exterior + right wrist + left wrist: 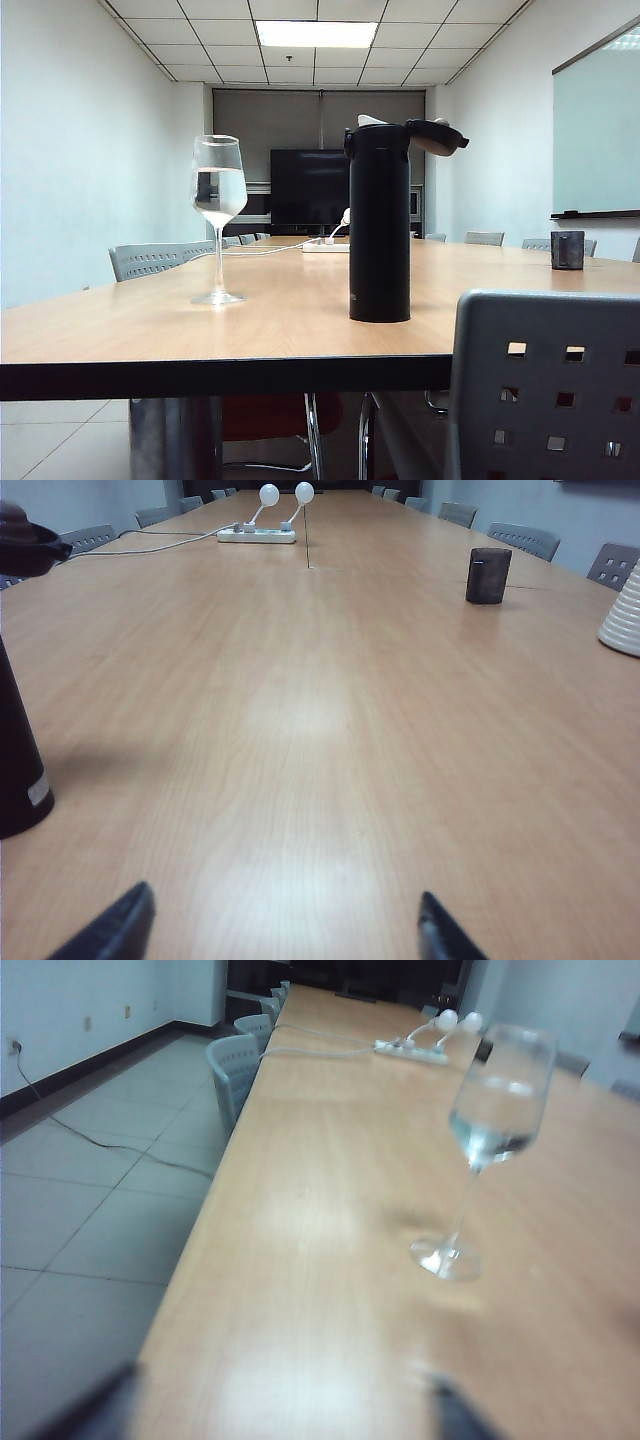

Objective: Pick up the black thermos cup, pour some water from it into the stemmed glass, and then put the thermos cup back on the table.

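- Black and tall, the black thermos cup (pixel 379 222) stands upright in the middle of the exterior view, with its flip lid open toward the upper right.
- The stemmed glass (pixel 218 217) stands left of it in that view, well apart, and it already has some water inside.
- Both rest on the table (pixel 150 335), which fills the lower half of that picture.
- The left gripper (pixel 275 1410) shows only as two blurry dark tips in the bottom corners of its wrist view. They are spread wide and hold nothing. The glass is in the upper right of that view.
- The right gripper (pixel 285 928) is also spread wide and empty. The thermos sits at the far left edge of its view.
- Neither gripper shows in the exterior view.
- I think the pick-up has not started yet.
- What could go wrong: the thermos is tall and slim, so a bump from the side could tip it, and the open lid would let water spill.
- The glass has a thin stem, so a knock from an arm could topple it.
- A small dark cup (pixel 488 575) stands far off, upper right, and could be grabbed by mistake.
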Controlling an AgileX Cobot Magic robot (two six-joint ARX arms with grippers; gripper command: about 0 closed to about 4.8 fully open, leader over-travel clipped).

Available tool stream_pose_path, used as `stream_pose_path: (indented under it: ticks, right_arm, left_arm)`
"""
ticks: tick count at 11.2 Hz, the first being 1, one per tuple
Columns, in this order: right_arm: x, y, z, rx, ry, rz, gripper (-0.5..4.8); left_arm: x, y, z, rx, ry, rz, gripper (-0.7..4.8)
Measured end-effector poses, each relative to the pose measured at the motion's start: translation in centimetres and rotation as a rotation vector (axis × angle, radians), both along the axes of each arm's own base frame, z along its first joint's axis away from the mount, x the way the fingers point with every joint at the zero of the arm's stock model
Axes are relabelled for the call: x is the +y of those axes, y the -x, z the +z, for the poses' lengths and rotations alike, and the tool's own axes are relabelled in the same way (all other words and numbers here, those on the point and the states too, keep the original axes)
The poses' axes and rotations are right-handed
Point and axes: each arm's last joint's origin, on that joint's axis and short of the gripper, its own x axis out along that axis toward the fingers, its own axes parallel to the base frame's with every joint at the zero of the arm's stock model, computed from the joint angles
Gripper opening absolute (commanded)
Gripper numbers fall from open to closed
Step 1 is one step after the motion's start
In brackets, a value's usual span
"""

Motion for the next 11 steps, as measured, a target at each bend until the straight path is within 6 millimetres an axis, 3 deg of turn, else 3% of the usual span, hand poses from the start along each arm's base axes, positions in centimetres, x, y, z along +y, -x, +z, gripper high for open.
stream_pose_path:
  ticks: [1, 3, 4, 7, 9, 10, 11]
  right_arm:
    - [0.2, 1.3, 4.8, -0.120, 0.005, 0.060, 4.24]
    - [0.2, 1.9, 6.1, -0.137, 0.009, 0.070, 4.24]
    - [0.3, 3.5, 9.3, -0.215, 0.068, 0.068, 4.24]
    - [0.3, 4.7, 12.2, -0.229, 0.075, 0.070, 4.23]
    - [0.4, 4.4, 16.8, -0.169, 0.079, 0.132, 4.18]
    - [0.7, 2.2, 18.1, -0.101, 0.062, 0.225, 4.18]
    - [0.7, 1.6, 18.1, -0.076, 0.053, 0.247, 4.18]
  left_arm:
    - [-0.2, 1.2, 4.0, -0.062, 0.020, -0.067, 4.79]
    - [-0.2, 1.6, 4.8, -0.040, 0.021, -0.069, 4.79]
    - [-0.2, 3.3, 8.0, -0.056, -0.017, -0.072, 4.79]
    - [-0.5, 4.3, 11.3, -0.110, -0.035, -0.165, 4.79]
    - [-0.6, 2.0, 15.6, -0.044, -0.032, -0.213, 4.79]
    - [-0.8, -0.1, 17.2, 0.018, 0.002, -0.286, 4.79]
    - [-0.8, -0.5, 17.5, 0.027, 0.012, -0.292, 4.79]
